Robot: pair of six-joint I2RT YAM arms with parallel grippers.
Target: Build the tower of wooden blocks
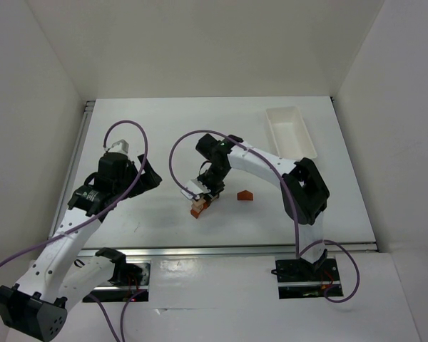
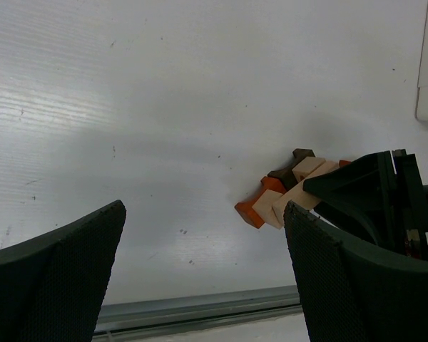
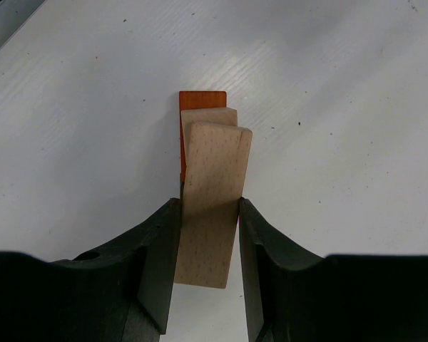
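your right gripper (image 3: 207, 206) was clamped on a pale tan plank (image 3: 214, 164), one finger pressed to each long side, and you had it over the wood block tower (image 1: 199, 208) near the middle of the table (image 1: 164, 121). from the right wrist, the plank sat directly above a second pale block (image 3: 212, 114), with an orange-red block (image 3: 202, 98) showing beneath both; whether the held plank touched the one below, you could not tell from that angle. from the left wrist, the pile read as orange-red at the bottom, pale pieces across it and a dark brown piece (image 2: 303, 153) at the far side, with the right arm's fingers (image 2: 349, 185) reaching in from the right. your left gripper (image 2: 203, 210) stood wide apart and held nothing, hovering to the left of the tower, well apart from it. the orange-red house-shaped piece (image 1: 245, 194) lay on its own just right of the tower, not touching it. the white tray (image 1: 291, 132) sat at the far right of the table
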